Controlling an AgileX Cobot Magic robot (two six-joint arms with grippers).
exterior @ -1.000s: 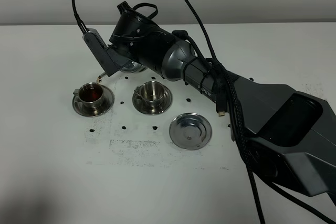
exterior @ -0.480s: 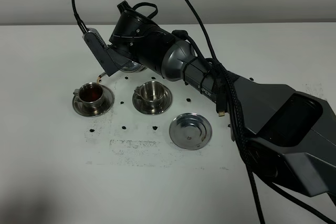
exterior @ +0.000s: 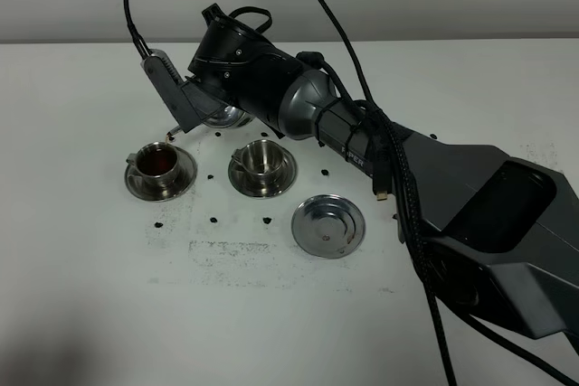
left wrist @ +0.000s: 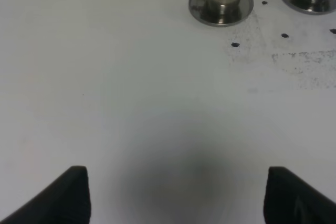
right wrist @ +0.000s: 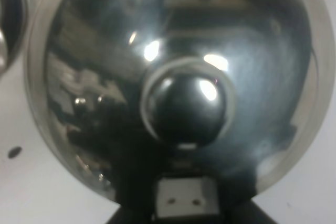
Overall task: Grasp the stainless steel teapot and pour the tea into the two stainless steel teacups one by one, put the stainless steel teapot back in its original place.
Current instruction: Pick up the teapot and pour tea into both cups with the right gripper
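Exterior high, right claw (exterior: pixel 185 106) gripping teapot (exterior: pixel 226 117) mostly hidden by arm (exterior: pixel 344 128), filled teacup (exterior: pixel 158 163), empty teacup (exterior: pixel 262 158), bare saucer (exterior: pixel 328 225), left claw (left wrist: pixel 176 198) spread

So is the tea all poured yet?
Not yet. Done: the left cup has dark tea in it. In hand: the teapot is held up off the table, with its spout near that cup. Left to do: the right cup looks empty, and the bare saucer waits for the pot.
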